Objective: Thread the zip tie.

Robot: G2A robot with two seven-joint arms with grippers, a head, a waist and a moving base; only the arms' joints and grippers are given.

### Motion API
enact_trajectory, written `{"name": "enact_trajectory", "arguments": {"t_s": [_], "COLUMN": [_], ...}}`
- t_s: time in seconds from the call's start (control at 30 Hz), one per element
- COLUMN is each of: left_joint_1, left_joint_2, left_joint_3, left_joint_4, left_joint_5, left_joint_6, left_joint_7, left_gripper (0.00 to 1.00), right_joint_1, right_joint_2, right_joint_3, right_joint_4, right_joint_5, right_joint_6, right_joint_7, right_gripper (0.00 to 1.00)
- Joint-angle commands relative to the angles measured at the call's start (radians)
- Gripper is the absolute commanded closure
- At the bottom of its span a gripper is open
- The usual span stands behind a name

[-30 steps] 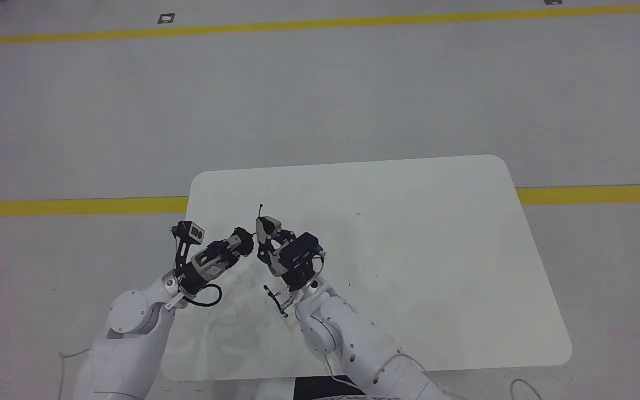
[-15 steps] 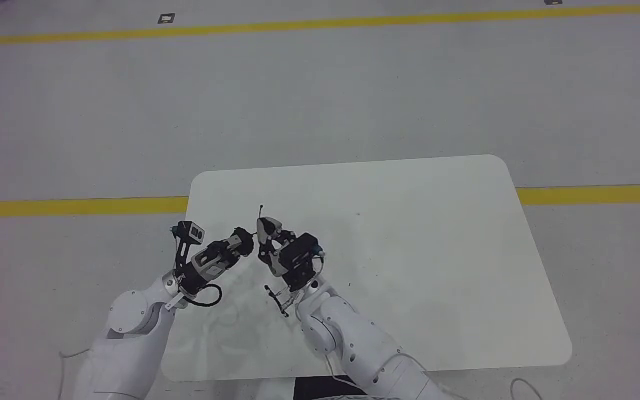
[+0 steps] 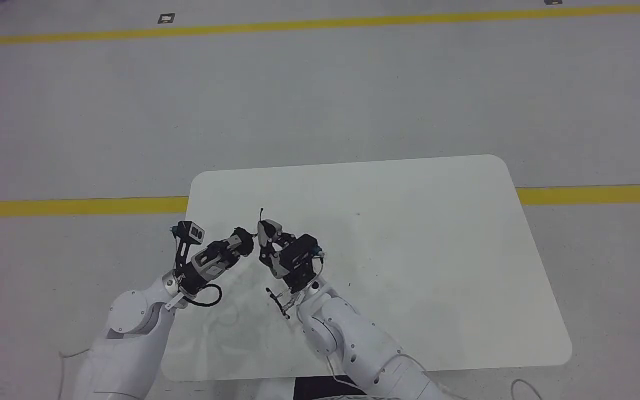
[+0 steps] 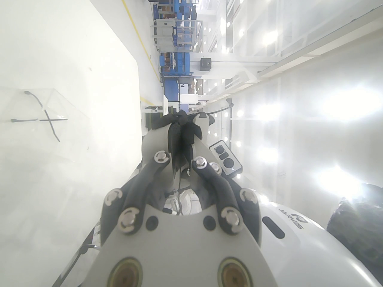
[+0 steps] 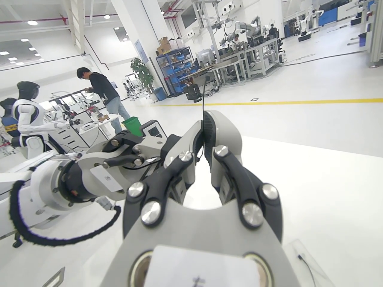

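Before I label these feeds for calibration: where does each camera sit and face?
Top view: above the arms, looking down on the white rounded table; both arms show.
Left wrist view: on that wrist, looking along the left tool over the table.
Right wrist view: on that wrist, looking along the right tool, shut on the thin black zip tie.
Shared: top and right wrist views show the zip tie.

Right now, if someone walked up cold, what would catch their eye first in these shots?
The two tools nearly tip to tip above the white table: the right tool is shut on a thin black zip tie that pokes up past its tips, the left tool close beside it. Then the spare zip ties lying crossed in a clear tray on the table.
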Motion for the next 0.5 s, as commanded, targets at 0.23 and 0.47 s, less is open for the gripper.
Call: {"name": "enact_trajectory", "arguments": {"t_s": [0.23, 0.47], "left_joint_1": [0.000, 0.000], "left_joint_2": [0.000, 0.000], "left_joint_3": [0.000, 0.000], "left_joint_4": [0.000, 0.000], "left_joint_5": [0.000, 0.000], "left_joint_6": [0.000, 0.000], "left_joint_7": [0.000, 0.000], "left_gripper": [1.00, 1.00], "right_joint_1": [-0.005, -0.005], "right_joint_2": [0.002, 0.002], "right_joint_3": [0.000, -0.003], "right_joint_4": [-0.003, 0.001], "right_joint_5": [0.013, 0.033], "right_joint_6": [-0.022, -0.050], "right_joint_7": [0.006, 0.010], "right_gripper": [1.00, 1.00]}}
